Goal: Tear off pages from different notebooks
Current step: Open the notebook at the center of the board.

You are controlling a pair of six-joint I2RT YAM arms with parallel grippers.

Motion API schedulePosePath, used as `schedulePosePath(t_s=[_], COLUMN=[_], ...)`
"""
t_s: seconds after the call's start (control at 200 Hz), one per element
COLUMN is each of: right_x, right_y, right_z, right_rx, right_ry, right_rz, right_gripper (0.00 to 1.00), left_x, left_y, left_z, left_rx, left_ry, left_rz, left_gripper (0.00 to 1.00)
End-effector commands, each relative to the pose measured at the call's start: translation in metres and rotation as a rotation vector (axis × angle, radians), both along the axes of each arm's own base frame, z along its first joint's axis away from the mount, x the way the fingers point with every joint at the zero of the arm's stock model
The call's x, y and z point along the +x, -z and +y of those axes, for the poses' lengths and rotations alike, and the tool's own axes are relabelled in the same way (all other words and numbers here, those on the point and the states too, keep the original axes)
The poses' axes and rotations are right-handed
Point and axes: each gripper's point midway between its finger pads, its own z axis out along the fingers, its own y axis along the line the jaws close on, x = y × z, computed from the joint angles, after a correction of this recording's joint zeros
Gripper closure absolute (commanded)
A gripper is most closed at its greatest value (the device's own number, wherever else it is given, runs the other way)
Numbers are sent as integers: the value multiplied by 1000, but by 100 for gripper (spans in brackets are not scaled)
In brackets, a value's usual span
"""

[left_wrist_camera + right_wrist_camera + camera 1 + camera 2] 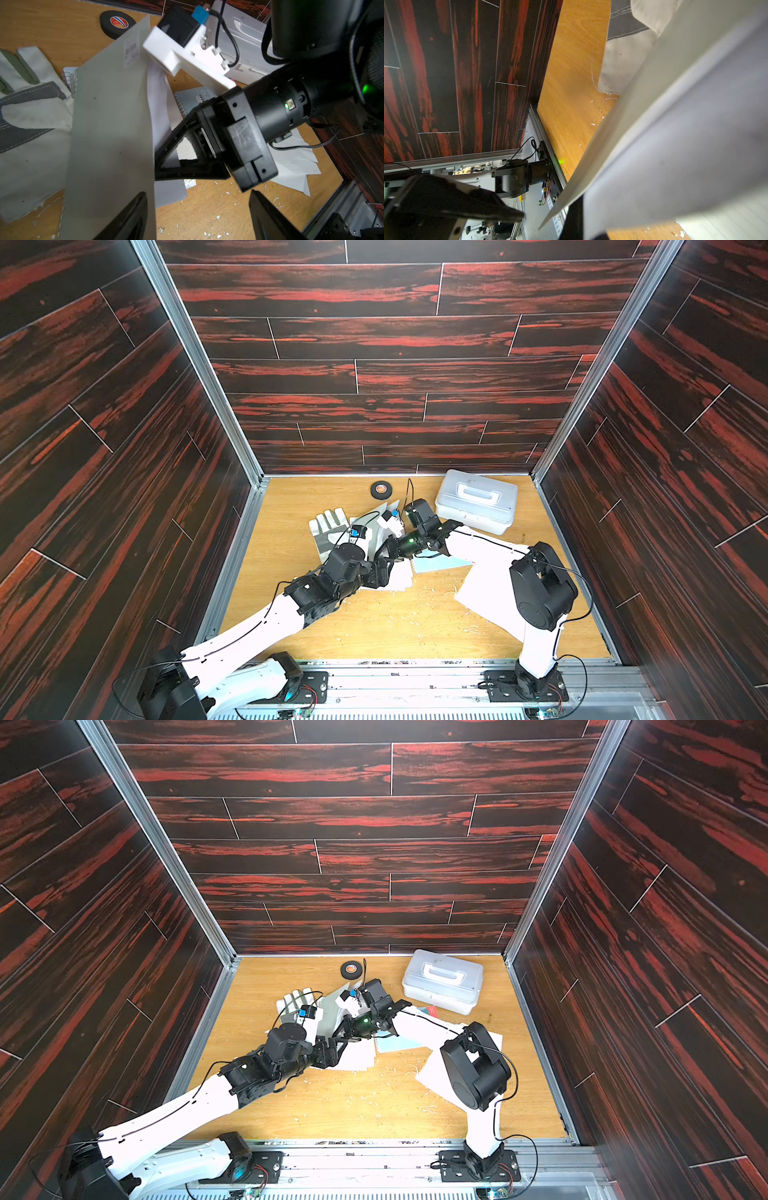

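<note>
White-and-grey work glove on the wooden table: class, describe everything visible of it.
The white-and-grey fabric work glove lies flat on the wooden table, fingers toward the back wall. It is off-white cloth with dark grey patches edged in pale stitching, and dull green strips between the fingers. A lifted grey-green notebook cover hides one edge in the left wrist view; contact cannot be told. A wire spiral binding sits beside the fingers. The black left arm covers its cuff in both top views.
</note>
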Motion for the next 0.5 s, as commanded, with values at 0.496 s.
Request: schedulePosePath(t_s=[0.496], right_x=[-14], right_y=[9], right_z=[81], right_rx=[-147], right_ry=[-189], right_rz=[-79], right_gripper=[97], left_x=[-27], left_y=[-41], left_z=[167], left_rx=[-138], left_ry=[-676], left_rz=[-253], left_gripper=[14])
